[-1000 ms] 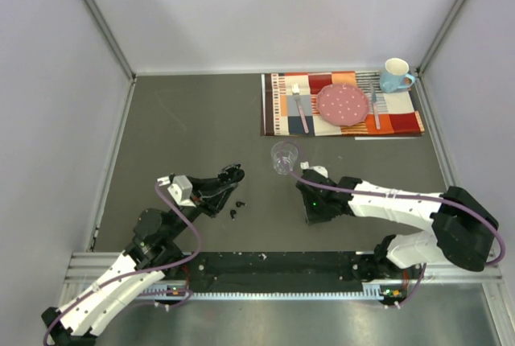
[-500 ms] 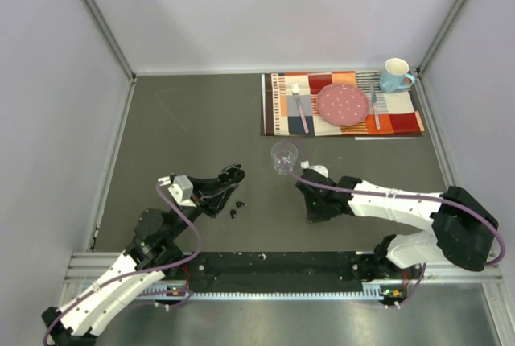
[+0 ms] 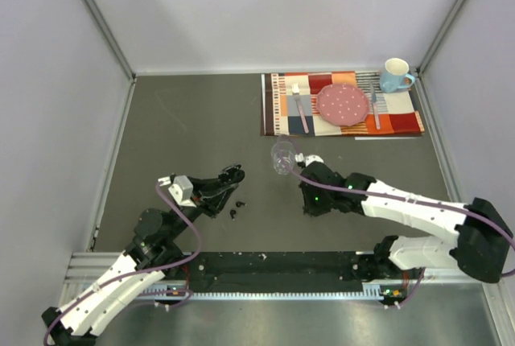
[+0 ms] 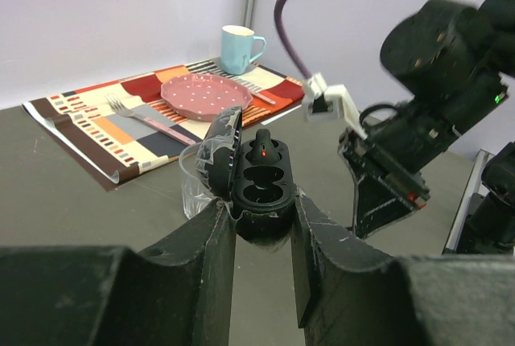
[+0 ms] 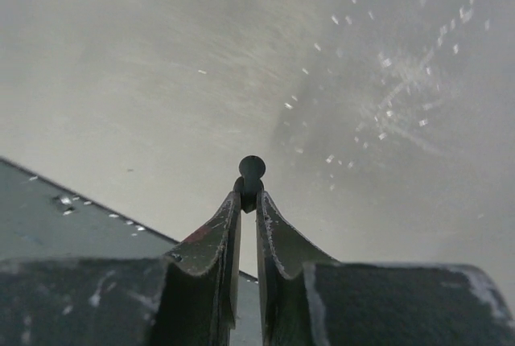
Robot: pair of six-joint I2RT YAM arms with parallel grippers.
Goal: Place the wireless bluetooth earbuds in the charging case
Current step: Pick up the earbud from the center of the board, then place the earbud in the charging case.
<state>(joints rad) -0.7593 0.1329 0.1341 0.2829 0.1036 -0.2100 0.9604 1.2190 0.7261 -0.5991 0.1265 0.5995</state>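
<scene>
Looking down on a dark grey table [image 3: 185,129] boxed in by pale, plain walls [image 3: 282,8], with bare aluminium posts [image 3: 96,16] running up the corners and a metal rail [image 3: 273,269] along the near edge where both arms are bolted. The surface is matt and scuffed; up close under the right wrist it shows fine pale specks and scratches.

Far right, a striped placemat [image 3: 402,121] lies flat against the back of the table, carrying a pink dotted plate [image 3: 342,102], a fork [image 3: 299,105] on its left, a knife on its right, and a light blue mug [image 3: 395,75] at the far corner. A clear plastic cup [image 3: 282,158] stands on bare table just in front of the mat.

Now the left gripper [image 4: 261,213]: clamped on the charging case [image 4: 261,189], lid swung open to the left, the case held up off the table. One socket holds a black shape with a red dot of light; the other looks hollow.

Over to the right gripper [image 5: 248,201]: jaws nearly together, nipping a black earbud [image 5: 251,169] by its stem, the round head poking out past the tips, above bare table near the cup.

Two loose earbuds [image 3: 233,214] lie on the table just below the left gripper, close together.
</scene>
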